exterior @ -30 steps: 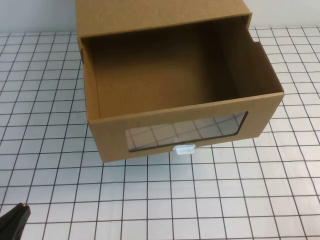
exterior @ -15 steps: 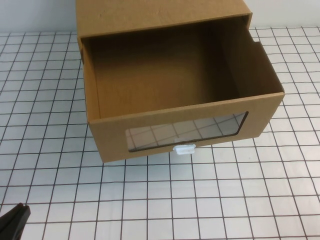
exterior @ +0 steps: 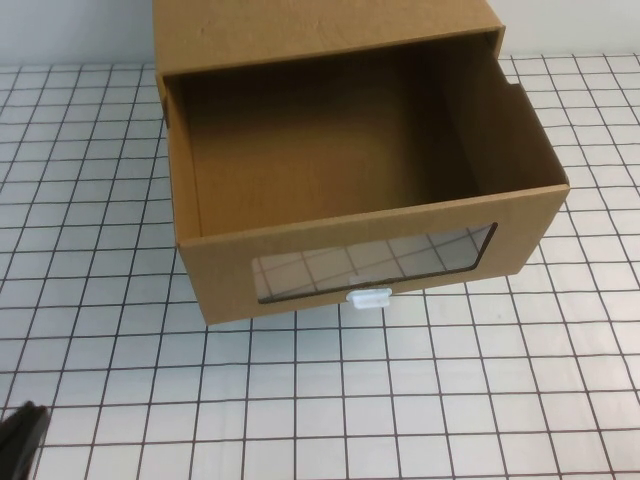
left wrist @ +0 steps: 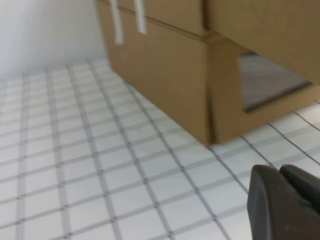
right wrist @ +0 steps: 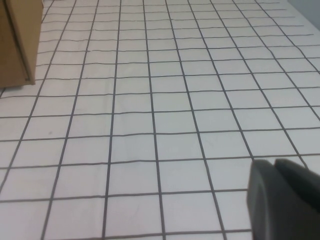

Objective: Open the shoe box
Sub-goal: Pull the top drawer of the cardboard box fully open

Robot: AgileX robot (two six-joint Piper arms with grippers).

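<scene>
A brown cardboard shoe box (exterior: 350,250) is shown mid-frame on a white gridded table (exterior: 450,400), reaching toward 12 o'clock. Its drawer (exterior: 300,150) is slid out toward 6 o'clock and stands open (a clear window (exterior: 370,262) and a white tab (exterior: 367,298) are set in its front). The left gripper (exterior: 28,420) is seen at 7 o'clock, fingers together, well apart from the box. The right gripper (right wrist: 276,167), likewise closed, is caught only by its wrist camera, above the table.

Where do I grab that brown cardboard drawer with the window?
Pinch the small white plastic tab on the front of the brown cardboard drawer, from the near side: it juts out under the window. Left gripper sits shut near-left; right gripper shut, well clear of it.
</scene>
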